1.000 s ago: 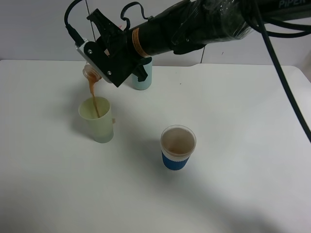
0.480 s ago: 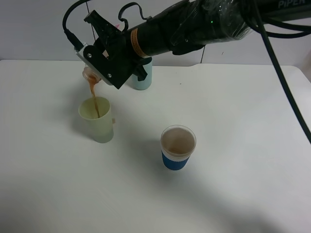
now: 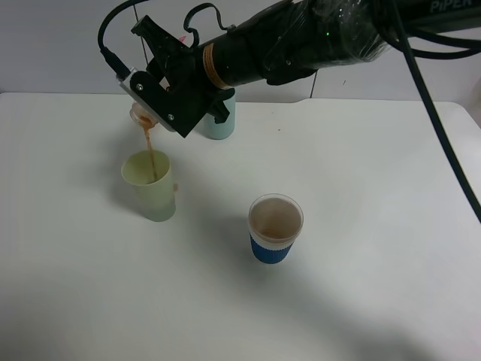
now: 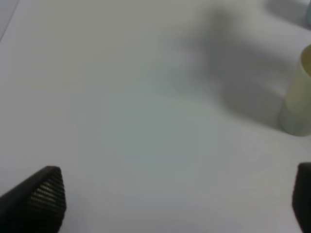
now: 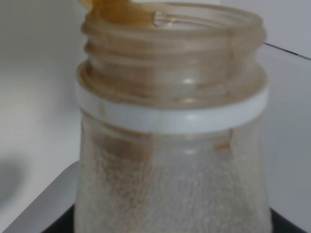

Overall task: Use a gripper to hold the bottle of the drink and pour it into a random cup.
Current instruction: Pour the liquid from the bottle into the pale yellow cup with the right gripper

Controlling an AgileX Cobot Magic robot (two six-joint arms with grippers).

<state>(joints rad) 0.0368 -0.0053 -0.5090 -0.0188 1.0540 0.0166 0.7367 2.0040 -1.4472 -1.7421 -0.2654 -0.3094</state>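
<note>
From the high camera, I am holding the bottle (image 3: 140,115) in my right gripper (image 3: 159,104). The jaws are squeezed tight on its body. I am tipping it mouth down, up in the air over the cup (image 3: 150,184). A thin brown stream of drink (image 3: 151,150) is running into the cup. The teal tumbler (image 3: 219,124) is standing behind my arm, and the clear cup with the blue sleeve (image 3: 275,228) is well apart on the table (image 3: 361,263).

From my left wrist, my left gripper (image 4: 172,199) is hanging wide open with nothing in it. The cup (image 4: 299,97) is showing at the edge, standing upright.

From my right wrist, the bottle (image 5: 170,145) is filling the picture. It looks nearly empty, with a bit of drink (image 5: 116,12) slipping over the lip.

I am guessing the bottle is very light now (it is small and thin). The plastic looks soft, so a hard squeeze could dent it. The neck is wet and may be slippery. The best place to hold it is the body, below the white ring.
</note>
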